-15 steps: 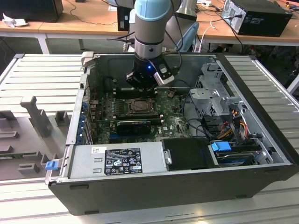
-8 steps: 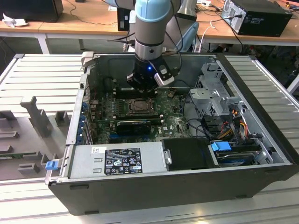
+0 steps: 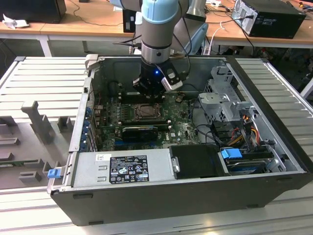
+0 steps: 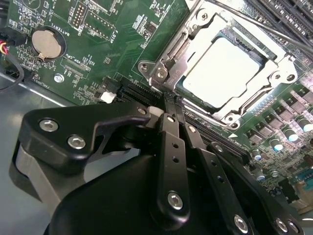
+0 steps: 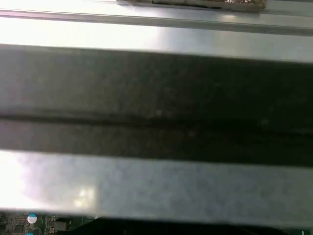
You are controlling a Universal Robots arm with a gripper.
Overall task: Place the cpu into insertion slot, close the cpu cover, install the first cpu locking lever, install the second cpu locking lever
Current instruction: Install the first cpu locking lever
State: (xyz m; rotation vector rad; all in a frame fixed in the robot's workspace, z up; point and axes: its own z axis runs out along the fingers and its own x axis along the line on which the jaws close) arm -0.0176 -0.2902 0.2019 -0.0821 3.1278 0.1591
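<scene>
Gripper: the gripper hangs low inside the open computer case. In the second wrist view its black fingers lie pressed together with nothing between them, tips just at the socket's edge.

Cpu: the cpu already sits flat in the insertion slot, pale top showing, at about 1 o'clock from the fingertips.

Cpu cover: the cpu cover looks lowered, its metal frame lying around the chip.

Levers: a thin wire lever runs along the far side of the socket; whether either one is hooked down I cannot tell.

Progress: seating and covering look done; the levers seem to be the work in hand.

Surroundings: the motherboard carries a coin battery at 10 o'clock. In the exterior view the power supply sits at 6 o'clock from the socket, the drive cage at 3 o'clock.

In the way: case walls and cables crowd the arm.
</scene>
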